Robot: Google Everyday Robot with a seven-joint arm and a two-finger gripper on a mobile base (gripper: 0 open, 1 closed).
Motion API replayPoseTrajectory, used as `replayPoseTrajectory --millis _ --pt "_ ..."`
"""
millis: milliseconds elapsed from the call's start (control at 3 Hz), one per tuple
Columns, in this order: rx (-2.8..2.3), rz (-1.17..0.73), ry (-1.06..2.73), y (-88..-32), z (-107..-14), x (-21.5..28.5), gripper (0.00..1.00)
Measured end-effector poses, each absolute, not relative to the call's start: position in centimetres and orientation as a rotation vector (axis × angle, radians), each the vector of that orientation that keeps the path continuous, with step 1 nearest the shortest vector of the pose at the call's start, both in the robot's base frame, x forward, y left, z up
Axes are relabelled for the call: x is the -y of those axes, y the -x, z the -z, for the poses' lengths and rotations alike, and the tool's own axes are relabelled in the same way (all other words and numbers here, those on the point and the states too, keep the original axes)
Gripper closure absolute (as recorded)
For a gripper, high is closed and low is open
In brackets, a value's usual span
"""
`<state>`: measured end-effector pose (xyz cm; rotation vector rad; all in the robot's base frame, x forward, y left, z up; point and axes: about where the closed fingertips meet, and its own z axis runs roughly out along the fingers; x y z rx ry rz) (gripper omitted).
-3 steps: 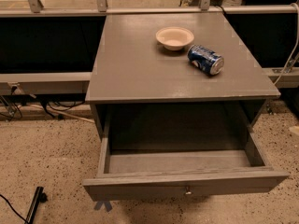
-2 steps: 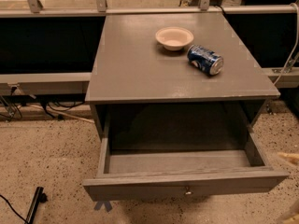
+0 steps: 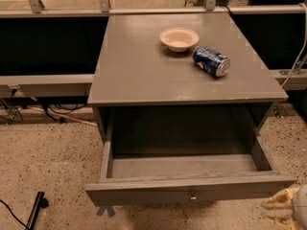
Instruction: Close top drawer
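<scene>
The top drawer (image 3: 144, 189) of the grey cabinet is pulled far out toward me. Its inside is bare. Its long front panel carries one small metal knob (image 3: 193, 195) at the centre. My gripper (image 3: 269, 212) enters at the bottom right corner, just right of and below the drawer front's right end. Its pale fingers (image 3: 277, 201) point left with a gap between them and hold nothing. It does not touch the drawer.
On the cabinet top (image 3: 139, 66) sit a cream bowl (image 3: 179, 38) and a blue can (image 3: 211, 61) lying on its side. A black object (image 3: 34, 211) with a cable lies on the speckled floor at the lower left. Rails and dark panels run behind the cabinet.
My gripper has come further into view at the bottom right, moving down toward the drawer front's right end. The drawer, bowl and can have not moved.
</scene>
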<state>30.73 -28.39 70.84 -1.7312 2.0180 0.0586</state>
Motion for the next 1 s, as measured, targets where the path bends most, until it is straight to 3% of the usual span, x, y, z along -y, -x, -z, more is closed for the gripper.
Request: replayPoseTrajectory --millis 333,667,1000 --pt "-2.017 -0.055 1.734 -30.76 -71.01 28.35 0.88" --pt "-2.016 -0.054 1.736 -30.77 -71.06 28.29 1.00" --pt "-2.004 -0.038 1.744 -30.92 -70.10 28.05 1.00"
